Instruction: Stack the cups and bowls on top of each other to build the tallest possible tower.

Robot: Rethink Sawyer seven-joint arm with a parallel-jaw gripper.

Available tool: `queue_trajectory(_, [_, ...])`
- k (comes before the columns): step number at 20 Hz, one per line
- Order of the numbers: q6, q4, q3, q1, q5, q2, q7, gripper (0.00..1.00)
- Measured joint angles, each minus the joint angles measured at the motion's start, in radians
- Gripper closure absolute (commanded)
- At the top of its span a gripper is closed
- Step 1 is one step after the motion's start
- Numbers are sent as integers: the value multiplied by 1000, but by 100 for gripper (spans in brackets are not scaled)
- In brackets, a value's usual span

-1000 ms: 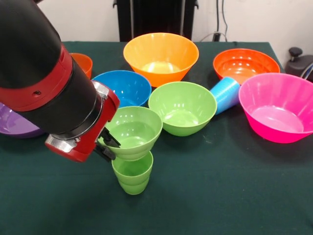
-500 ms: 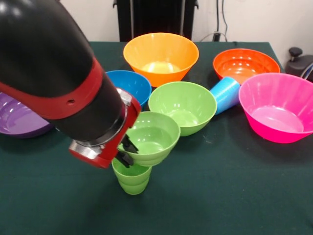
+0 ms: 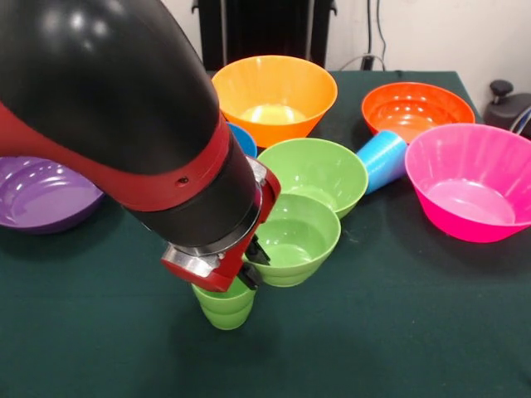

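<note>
My gripper [image 3: 255,264] is shut on the near-left rim of a small green bowl [image 3: 297,239]. The bowl hangs slightly tilted, low over the cloth, just in front of a larger green bowl [image 3: 319,168]. A lime green cup [image 3: 224,308] stands upright below and to the left of my gripper, partly hidden by the wrist. A light blue cup [image 3: 382,159] lies on its side between the larger green bowl and a pink bowl [image 3: 473,181]. Only the edge of a blue bowl [image 3: 244,139] shows behind the arm.
A yellow-orange bowl [image 3: 274,93] and an orange bowl [image 3: 415,108] stand at the back. A purple bowl [image 3: 41,192] sits at the left. The arm hides much of the left half of the green tablecloth [image 3: 398,332]. A black object [image 3: 508,106] sits off the table's right edge.
The arm has swung to the right, carrying the small green bowl from above the lime green cup to a spot beside it, in front of the larger green bowl.
</note>
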Motion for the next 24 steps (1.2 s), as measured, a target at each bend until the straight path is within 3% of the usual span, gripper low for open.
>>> queue_trajectory(16, [0,-34,2,0,-14,0,0,100])
queue_trajectory(24, [0,-69,25,0,-99,0,0,100])
